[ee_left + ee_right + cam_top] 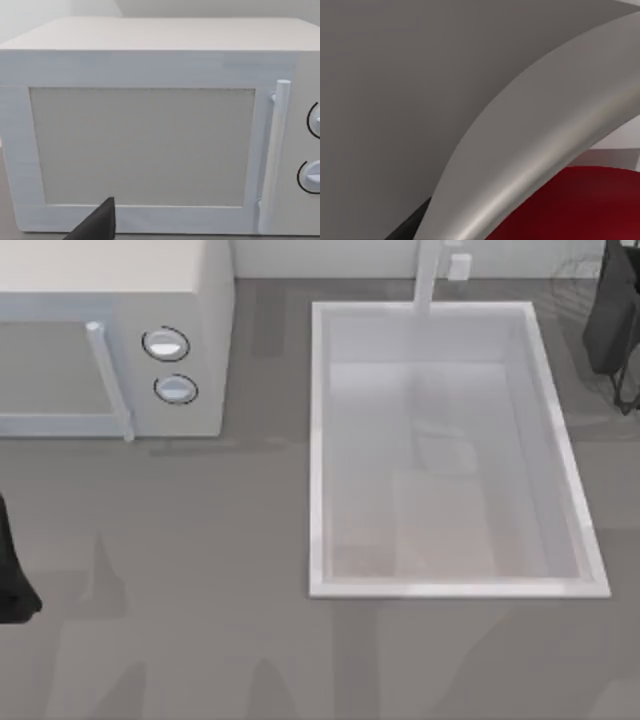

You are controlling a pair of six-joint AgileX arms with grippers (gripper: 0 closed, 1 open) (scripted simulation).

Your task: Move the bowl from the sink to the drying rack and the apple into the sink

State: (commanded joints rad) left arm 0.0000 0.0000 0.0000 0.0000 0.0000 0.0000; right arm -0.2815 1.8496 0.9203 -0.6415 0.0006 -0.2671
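Grey bench (200,620), white sink (318,440) empty, left arm out at the edge, right arm out of view.

Nothing lies in the basin; a microwave (110,340) stands at the bench's left rear. The left hand (12,580) sits at the left edge, facing the microwave door in its wrist view, and I cannot tell whether it is open or closed. The right hand (612,320) is out of the top view; its grip cannot be told either. Its wrist view looks past a pale curved rim at something glossy and red (580,210), probably the apple, very close. If so, the fruit is light, firm and slippery, best pinched across its widest part.
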